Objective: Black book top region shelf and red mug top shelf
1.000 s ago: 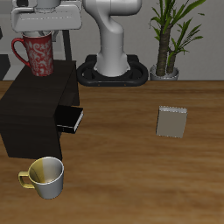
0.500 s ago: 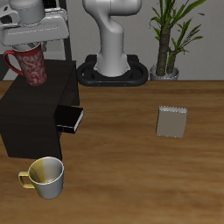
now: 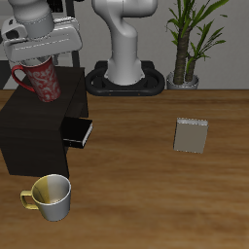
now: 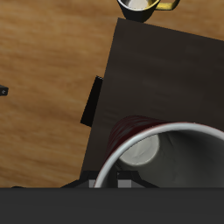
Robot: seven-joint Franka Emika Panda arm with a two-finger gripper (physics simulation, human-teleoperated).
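Red mug (image 3: 39,78): held tilted over the shelf's flat top, rim toward the gripper, handle (image 3: 18,77) pointing away from the robot's base side; bottom looks just above or barely touching the top, contact cannot be told.
Look of the mug: dark red with pale mottled pattern, pale rim, dark inside; in the wrist view (image 4: 144,149) the rim fills the foreground as a big pale ring with the round bottom visible through it.
Gripper (image 3: 41,56): clamped onto the red mug at its rim, fingers mostly hidden behind the wide grey hand body.
Step in hand: placing the red mug on top of the shelf, judged nearly done but not released.
Next move: likely lower and level the mug so its base sits flat, then spread the fingers and lift clear; tilt risks tipping on release.
Shelf (image 3: 29,126): low black-brown cabinet, flat top bare under the mug.
Black book (image 3: 78,132): lying in the upper compartment, pale page edges showing, so in the top region; this half judged done.
Grey book (image 3: 191,135): upright on the table, well apart.
Yellow-and-white mug (image 3: 51,196): upright near the table's front edge, before the shelf.
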